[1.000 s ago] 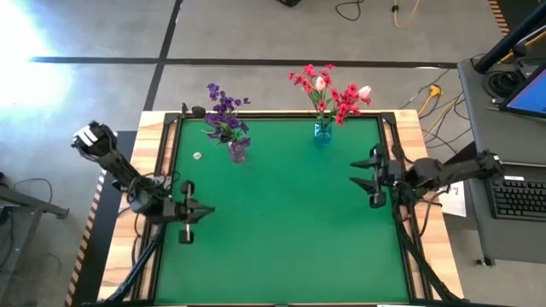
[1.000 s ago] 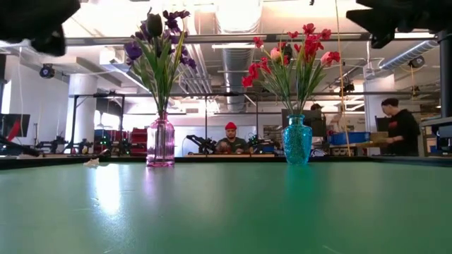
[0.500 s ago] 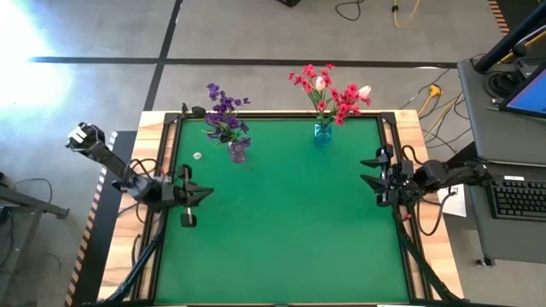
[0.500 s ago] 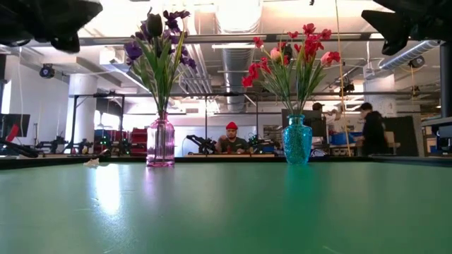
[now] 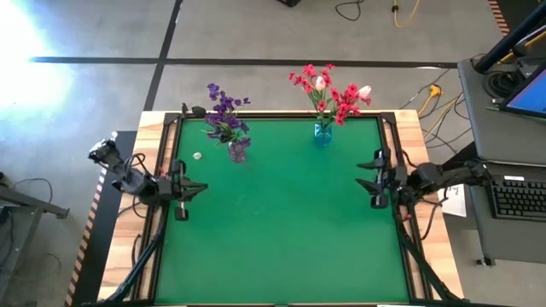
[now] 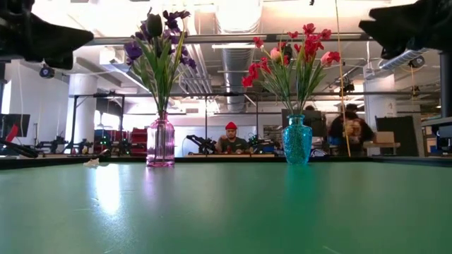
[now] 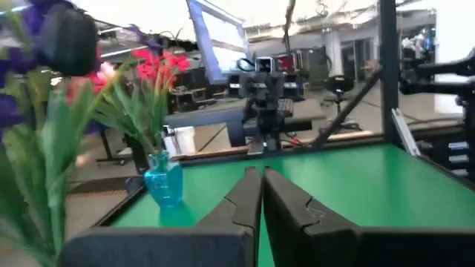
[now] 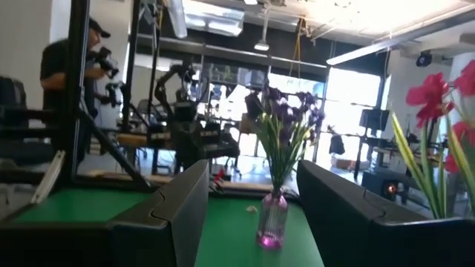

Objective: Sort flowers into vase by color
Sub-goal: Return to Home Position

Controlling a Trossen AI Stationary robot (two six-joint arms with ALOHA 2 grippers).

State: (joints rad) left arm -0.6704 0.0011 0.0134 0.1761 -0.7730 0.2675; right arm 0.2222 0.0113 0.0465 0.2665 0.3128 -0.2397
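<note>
At the left edge of the table [image 5: 281, 247], the left gripper [image 5: 186, 189] hangs clenched on nothing, clear of the work. Purple sprays [image 5: 223, 115] and a dark tulip [image 6: 154, 25] stand in the violet vase [image 5: 237, 152], and red sprays [image 5: 341, 102] and pink tulips [image 5: 364, 90] in the blue vase [image 5: 322, 134], so sorting looks finished. The right gripper [image 5: 368, 178] waits at the right edge, released and empty.

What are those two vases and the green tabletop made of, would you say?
The violet vase looks like tinted glass, glossy, with light shining through it. The blue vase is probably glass too, see-through teal with a textured surface. The tabletop is a smooth green sheet, maybe plastic or a coated mat; its soft sheen reflects light.
</note>
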